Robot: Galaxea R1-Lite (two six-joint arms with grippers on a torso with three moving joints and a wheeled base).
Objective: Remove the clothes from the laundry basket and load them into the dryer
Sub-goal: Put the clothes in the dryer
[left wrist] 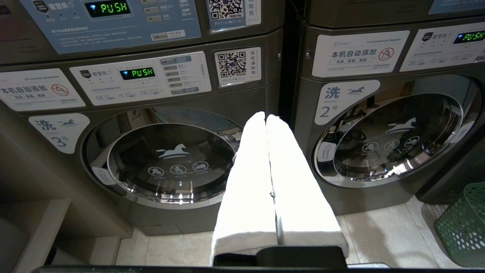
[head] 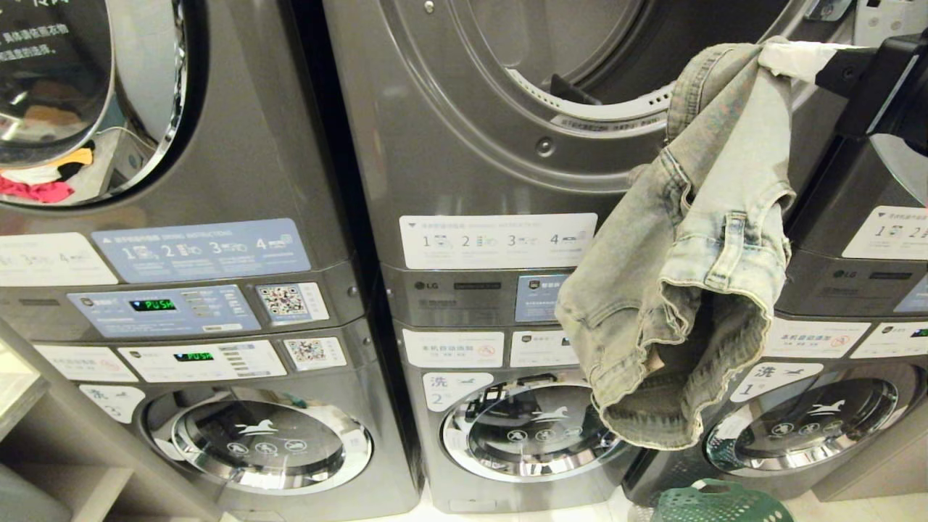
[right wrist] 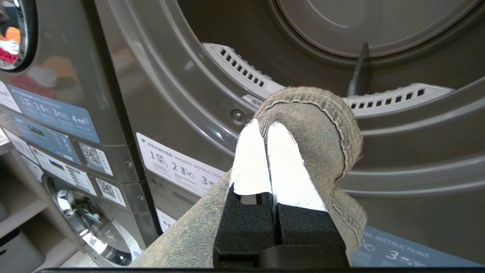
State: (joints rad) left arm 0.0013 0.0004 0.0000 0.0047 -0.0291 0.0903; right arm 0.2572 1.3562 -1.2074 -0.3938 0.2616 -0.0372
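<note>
Right gripper [right wrist: 266,125], with white-padded fingers on black mounts, is clamped on a fold of a pale grey-green washed denim garment [head: 689,246] at the upper right of the head view. Its fingertips press together on the stitched hem. From the grip, the garment hangs down in front of the machines, its open hem lowest, level with the washer doors.

Directly ahead of the gripper stands the dark grey LG dryer [head: 464,109] with its round opening exposed; the drum [right wrist: 379,22] shows bare metal and a white perforated vent strip at its lower lip. No part of the garment lies inside it.

Below the garment, on the pale floor, the small green plastic laundry basket [head: 714,504] with lattice walls shows its rim and part of its side; its contents cannot be seen.

At far left, a second dryer door [head: 72,94] reflects yellow and pink garments [head: 43,181].

Left gripper [left wrist: 266,115] is low, fingers pressed together and holding nothing, facing 2 grey washers with horse marks [left wrist: 170,159].
</note>
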